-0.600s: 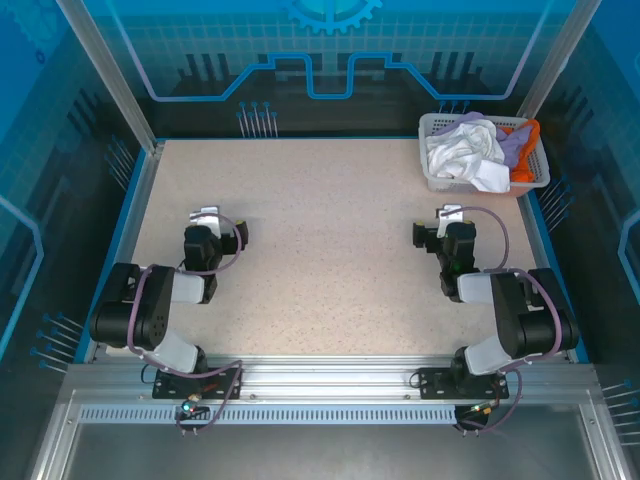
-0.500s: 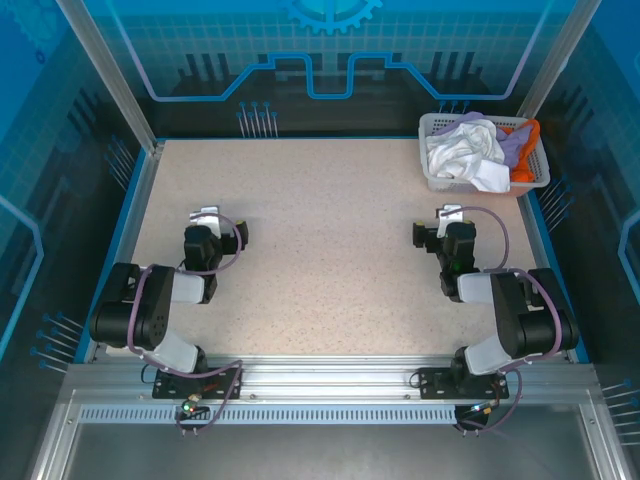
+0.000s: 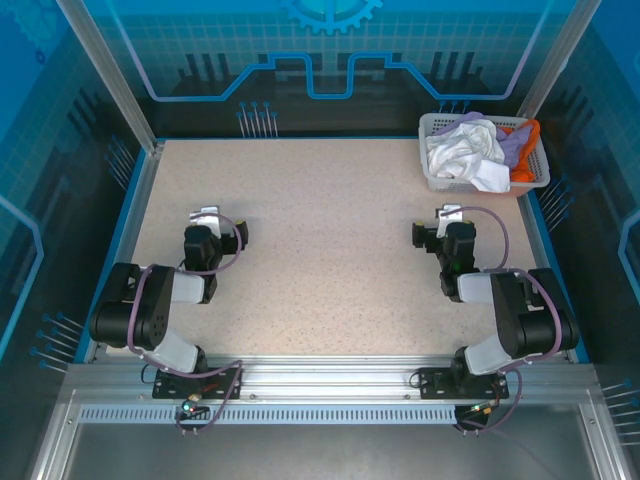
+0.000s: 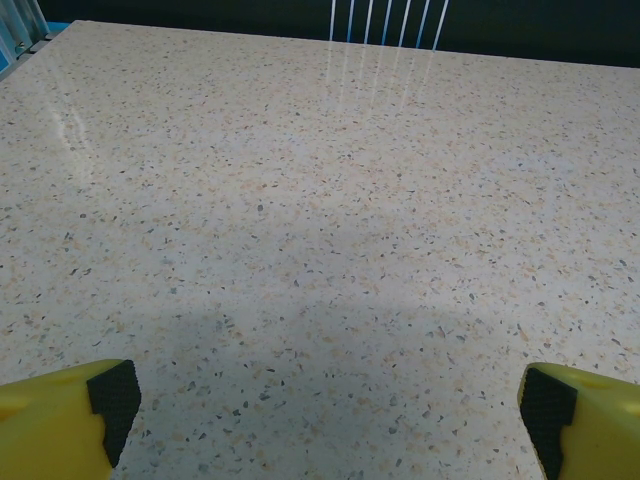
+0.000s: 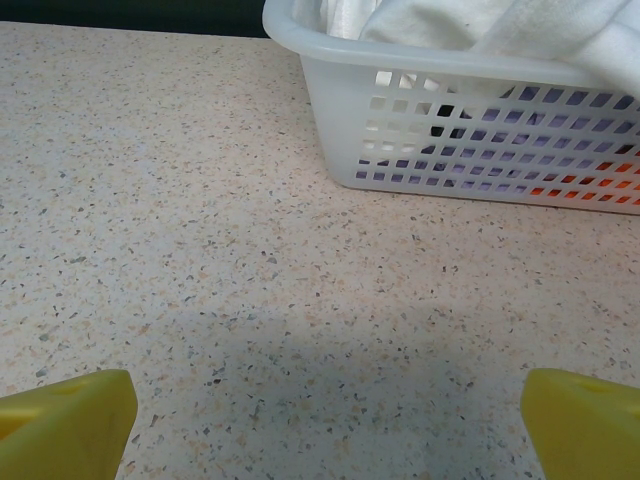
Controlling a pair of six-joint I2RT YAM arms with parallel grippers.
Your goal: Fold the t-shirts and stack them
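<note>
The t-shirts lie bunched in a white lattice basket (image 3: 435, 178) at the table's back right: a white one (image 3: 462, 150) on top, a lavender one (image 3: 511, 146) and an orange one (image 3: 527, 130) beside it. The right wrist view has the white shirt (image 5: 470, 25) spilling over the basket rim (image 5: 330, 55), with lavender and orange showing through the lattice. My right gripper (image 3: 449, 214) hovers above the table, short of the basket, open and empty, yellow fingers (image 5: 70, 420) wide apart. On the left, my left gripper (image 3: 205, 216) is also open and empty, its fingers (image 4: 60, 420) over bare table.
The speckled beige tabletop (image 3: 320, 240) spreads between and ahead of both arms. Blue-edged walls and aluminium posts (image 3: 105, 75) bound the table. The basket stands against the right edge.
</note>
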